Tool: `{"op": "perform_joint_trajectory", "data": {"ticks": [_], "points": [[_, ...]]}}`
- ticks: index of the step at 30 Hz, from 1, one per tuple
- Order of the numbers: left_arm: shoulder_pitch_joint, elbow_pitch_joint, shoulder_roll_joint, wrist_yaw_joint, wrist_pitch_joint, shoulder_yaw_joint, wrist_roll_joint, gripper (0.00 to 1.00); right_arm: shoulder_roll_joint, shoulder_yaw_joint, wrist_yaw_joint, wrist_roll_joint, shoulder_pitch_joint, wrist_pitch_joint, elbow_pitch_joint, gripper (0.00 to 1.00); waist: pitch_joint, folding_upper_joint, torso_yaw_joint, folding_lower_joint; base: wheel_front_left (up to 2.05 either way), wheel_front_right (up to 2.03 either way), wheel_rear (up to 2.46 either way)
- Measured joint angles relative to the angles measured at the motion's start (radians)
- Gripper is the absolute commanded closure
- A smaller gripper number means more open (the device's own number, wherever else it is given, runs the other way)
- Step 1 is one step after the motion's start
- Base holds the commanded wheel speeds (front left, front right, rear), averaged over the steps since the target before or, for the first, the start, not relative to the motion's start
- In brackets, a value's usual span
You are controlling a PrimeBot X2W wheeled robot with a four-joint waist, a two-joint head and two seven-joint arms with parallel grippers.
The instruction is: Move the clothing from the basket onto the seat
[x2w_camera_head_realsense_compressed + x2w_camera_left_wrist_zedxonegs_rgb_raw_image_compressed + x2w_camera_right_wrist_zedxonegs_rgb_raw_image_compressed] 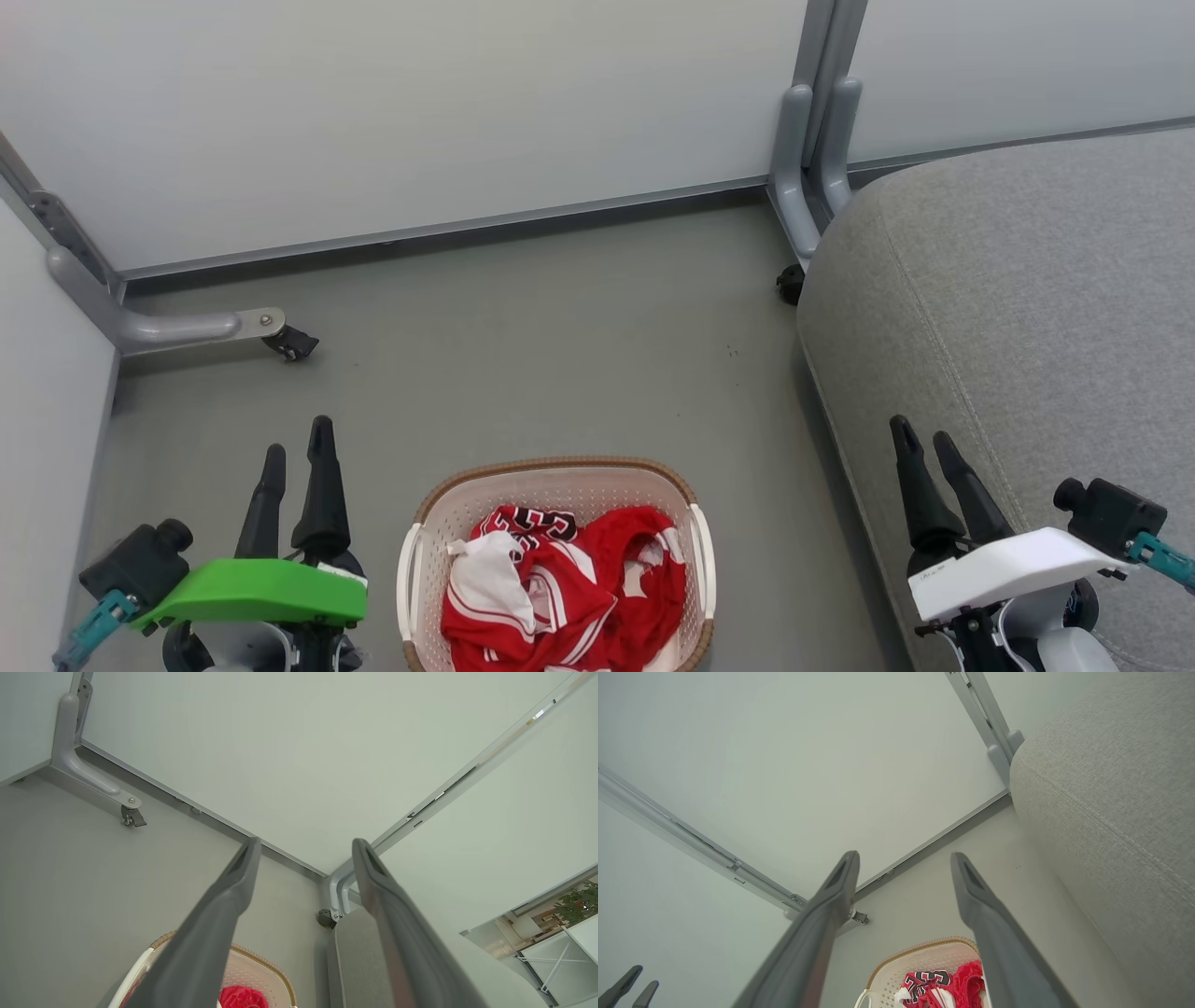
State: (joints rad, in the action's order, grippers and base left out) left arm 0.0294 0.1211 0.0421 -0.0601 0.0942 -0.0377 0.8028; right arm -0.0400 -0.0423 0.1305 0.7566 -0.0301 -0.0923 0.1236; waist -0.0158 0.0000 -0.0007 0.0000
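Clothing: the clothing point(560, 588) is a red-and-white heap bunched up in the basket point(551, 469), and none of it is on the seat point(1027, 327) yet.
Basket: it sits on the floor point(523, 345), low in the middle of the head view, right between the two arms. Its near end runs off the bottom edge, so I can't call its long axis.
Left gripper: the left gripper point(298, 439) has its fingers parted with nothing between them. It hangs just beside the basket's left handle, tips aimed at the far wall.
Right gripper: the right gripper point(922, 431) is spread too, and empty. It hovers at the seat's left edge, well apart from the basket's right rim.
Direction: from both sets of fingertips the heap lies back toward the robot and down. It is to the right of the left arm and to the left of the right arm.
Nearer arm: the left, by my reckoning, since a strip of bare floor lies between the right one and the rim.
Carry: the seat stands to the right of the basket, so any lift has to travel rightward across that strip.
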Motion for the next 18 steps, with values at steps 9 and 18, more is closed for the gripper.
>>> {"op": "perform_joint_trajectory", "data": {"ticks": [9,18], "points": [[-0.005,-0.023,0.000,0.007,0.028,-0.021,-0.104,0.00,-0.001,-0.018,0.000,-0.111,0.005,-0.029,-0.021,0.00,0.000,0.0000,0.001,0.0000,0.00,0.00,0.00],[-0.010,-0.048,0.001,0.014,0.051,-0.037,-0.198,0.00,-0.002,-0.027,0.000,-0.215,0.013,-0.051,-0.041,0.00,0.001,0.0000,0.001,0.0000,0.00,0.00,0.00]]}}
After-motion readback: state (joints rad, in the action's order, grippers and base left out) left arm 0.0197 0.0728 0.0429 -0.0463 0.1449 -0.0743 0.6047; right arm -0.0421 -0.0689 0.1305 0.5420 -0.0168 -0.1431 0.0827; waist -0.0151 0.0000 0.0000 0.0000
